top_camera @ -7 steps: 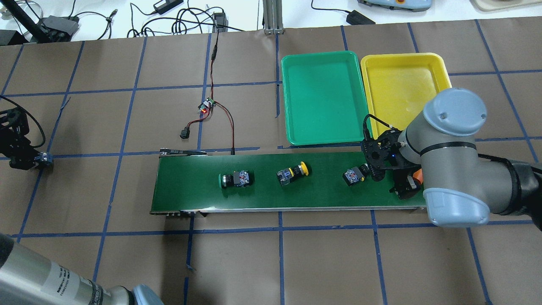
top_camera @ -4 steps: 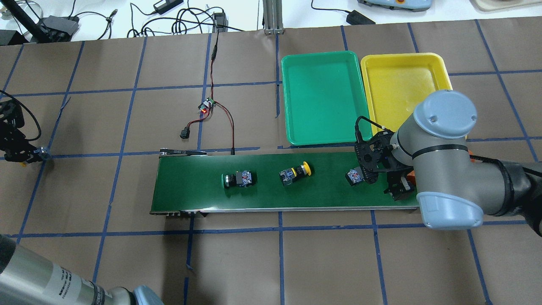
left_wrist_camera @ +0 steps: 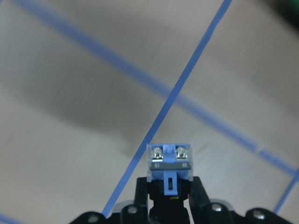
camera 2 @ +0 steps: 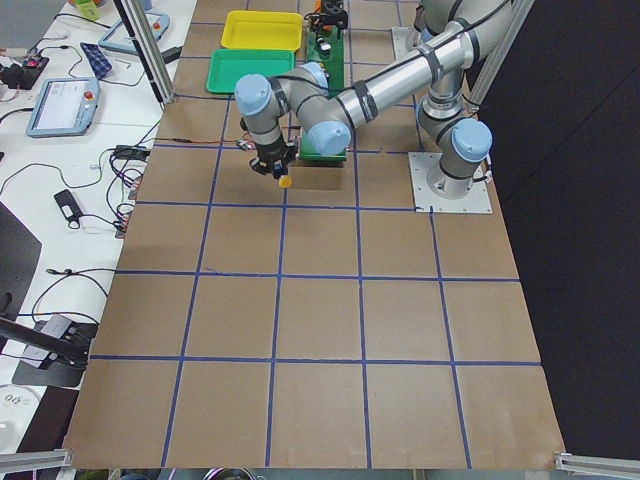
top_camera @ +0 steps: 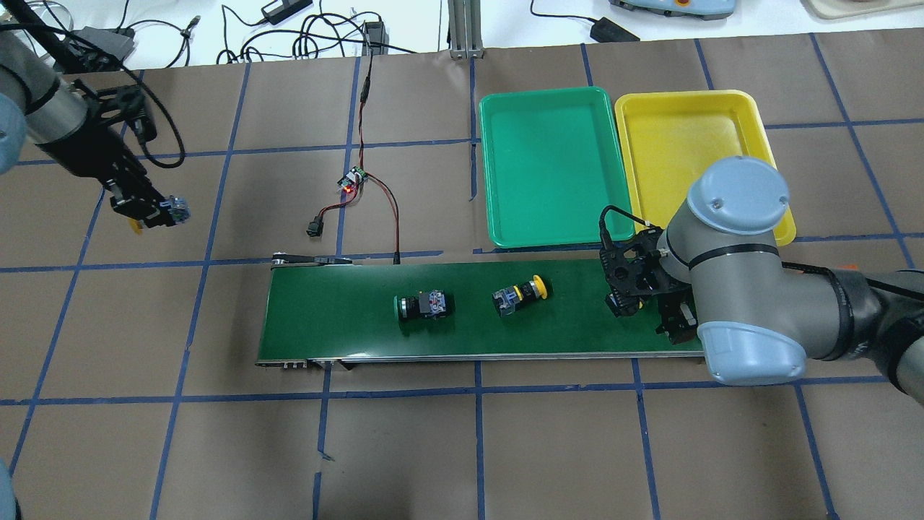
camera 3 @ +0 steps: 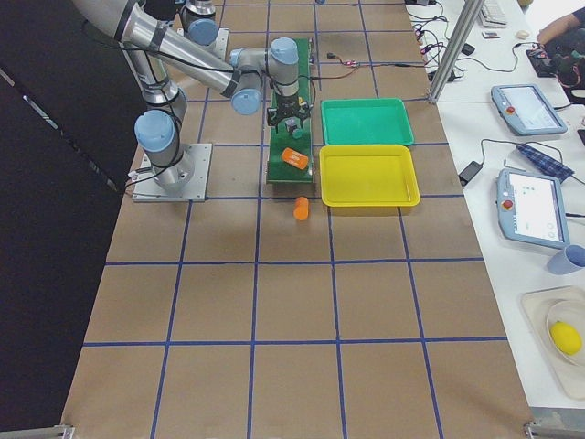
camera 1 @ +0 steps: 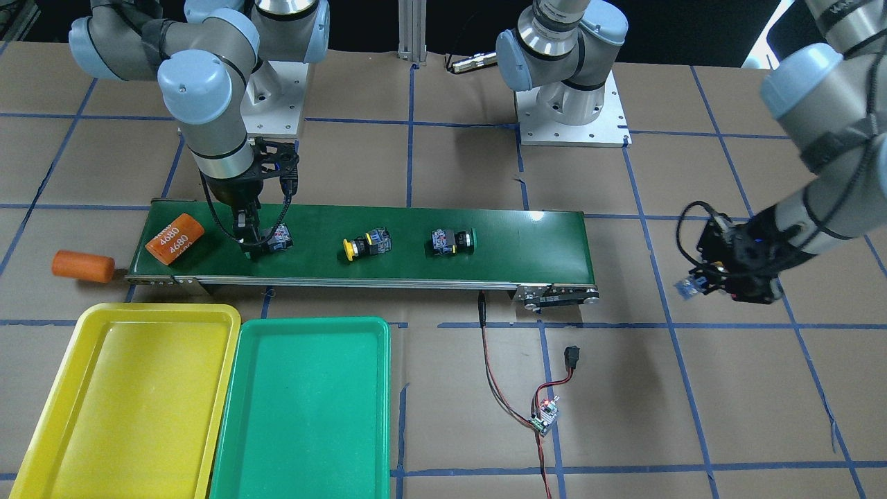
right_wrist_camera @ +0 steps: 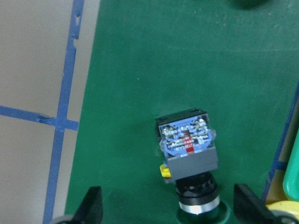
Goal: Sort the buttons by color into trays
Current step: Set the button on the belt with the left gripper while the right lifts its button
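My left gripper (top_camera: 155, 211) is shut on a yellow-capped button (left_wrist_camera: 169, 161), held above the bare table left of the belt; its yellow cap shows in the exterior left view (camera 2: 285, 182). My right gripper (right_wrist_camera: 170, 210) is open low over the belt's right end, its fingers (right_wrist_camera: 93, 207) either side of the cap end of a green button (right_wrist_camera: 187, 144). A second green button (top_camera: 422, 305) and a yellow button (top_camera: 520, 295) lie on the belt. The green tray (top_camera: 548, 166) and yellow tray (top_camera: 686, 144) lie side by side behind the belt.
The dark green conveyor belt (top_camera: 346, 318) crosses the table's middle. An orange 4680 cylinder (camera 1: 173, 238) lies at the belt's end beside my right gripper, another (camera 1: 83, 265) on the table past that end. A small circuit board with wires (top_camera: 352, 180) lies behind the belt.
My left gripper has swung right and away with its button. The buttons on the belt have drifted right. My right gripper has barely moved and is over the green button.
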{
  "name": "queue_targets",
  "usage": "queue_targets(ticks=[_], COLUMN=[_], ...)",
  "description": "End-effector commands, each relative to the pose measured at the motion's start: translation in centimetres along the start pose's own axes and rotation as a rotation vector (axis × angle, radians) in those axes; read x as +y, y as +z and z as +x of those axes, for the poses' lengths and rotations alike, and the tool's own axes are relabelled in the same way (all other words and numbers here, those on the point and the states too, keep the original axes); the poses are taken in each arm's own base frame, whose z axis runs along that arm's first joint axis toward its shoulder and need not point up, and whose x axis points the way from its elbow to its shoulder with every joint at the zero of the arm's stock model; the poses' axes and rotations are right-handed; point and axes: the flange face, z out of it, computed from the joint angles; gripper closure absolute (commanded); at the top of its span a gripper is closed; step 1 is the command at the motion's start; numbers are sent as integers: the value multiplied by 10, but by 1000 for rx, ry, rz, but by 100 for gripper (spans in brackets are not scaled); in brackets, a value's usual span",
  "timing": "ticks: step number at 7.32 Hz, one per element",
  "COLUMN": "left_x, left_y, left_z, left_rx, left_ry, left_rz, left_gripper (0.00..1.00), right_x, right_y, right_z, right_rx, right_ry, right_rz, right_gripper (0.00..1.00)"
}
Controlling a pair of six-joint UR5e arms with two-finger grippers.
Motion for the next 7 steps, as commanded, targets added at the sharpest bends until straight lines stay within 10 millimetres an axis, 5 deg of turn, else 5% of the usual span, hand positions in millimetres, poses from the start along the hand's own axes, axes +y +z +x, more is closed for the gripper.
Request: queue_targets(ticks=[1, 2, 3, 5, 6, 7], left_x=[-89, -110, -124, -141, -138, -132], left_y=[23, 44, 68, 99, 108, 115], left_z=[96, 122, 146, 161, 169, 178], left_rx=[24, 0, -11, -90, -72, -65], left_ry=[6, 2, 38, 46, 49, 47], left_rz=[-30, -28, -31, 4, -1, -8], left_gripper=[100, 99, 99, 97, 26, 6], right_x=[2, 2, 8, 10, 17, 26], right_y=[11, 9, 6, -6, -21, -31], right_z=[2, 2, 2, 16, 45, 88], right_rx=[-27, -25, -25, 62, 96, 95], right_ry=[-2, -1, 7, 15, 52, 64], right_rz=[-8, -16, -68, -84, -86, -90], right_gripper=[26, 57, 79, 94, 95, 95])
